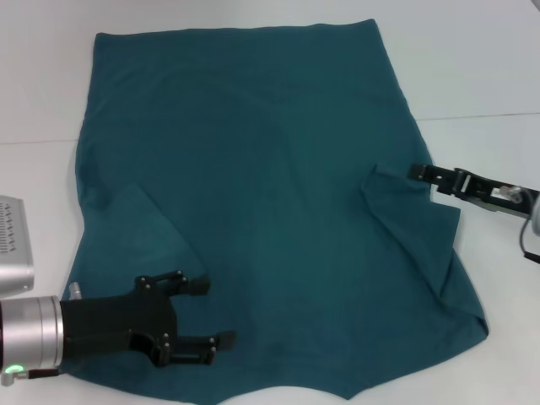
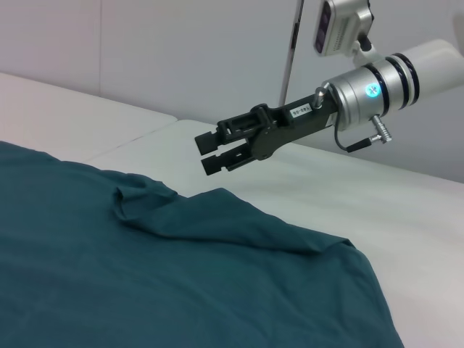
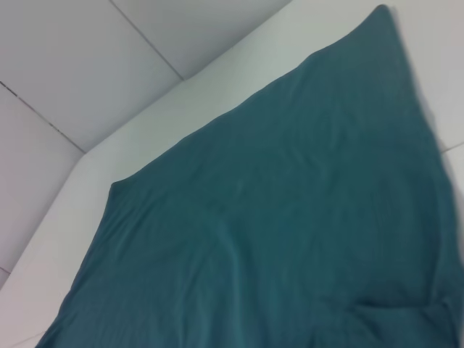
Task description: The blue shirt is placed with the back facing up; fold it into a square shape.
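The blue shirt [image 1: 270,169] lies flat on the white table [image 1: 472,67], plain side up, with both sleeves folded inward onto the body. My left gripper [image 1: 211,314] hovers open over the shirt's near left part, beside the folded left sleeve [image 1: 135,228], with nothing between its fingers. My right gripper [image 1: 416,173] is at the shirt's right edge, by the tip of the folded right sleeve [image 1: 413,228]. In the left wrist view the right gripper [image 2: 206,152] hangs a little above the cloth [image 2: 145,290], fingers slightly apart and holding nothing. The right wrist view shows shirt fabric [image 3: 290,217] and the white table around it.
The grey metal device [image 1: 13,245] at the table's left edge is the camera on my left arm. A seam in the table [image 1: 481,116] runs off to the right of the shirt. White table surface surrounds the shirt on all sides.
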